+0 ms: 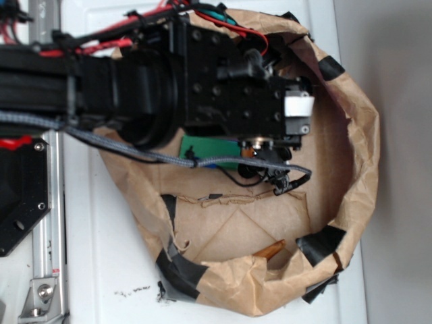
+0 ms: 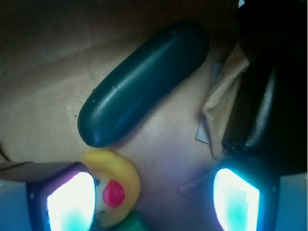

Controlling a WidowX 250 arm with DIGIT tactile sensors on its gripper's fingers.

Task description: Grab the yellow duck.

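While your gripper (image 2: 154,199) hangs low inside the brown paper enclosure (image 1: 361,169), its two fingers stand wide apart, holding nothing. Look at the wrist view: the yellow duck (image 2: 115,192) sits on the paper floor right against the inner face of the left-hand finger (image 2: 57,202), its red patch facing the camera, with most of the gap between the fingers bare. You can see a green corner (image 2: 134,224) just below the duck, touching it. Beyond the duck lies a long dark green rounded object (image 2: 144,82), slanted across the paper. From the exterior view, the arm (image 1: 135,88) hides the duck; only the green block (image 1: 209,152) shows beneath it.
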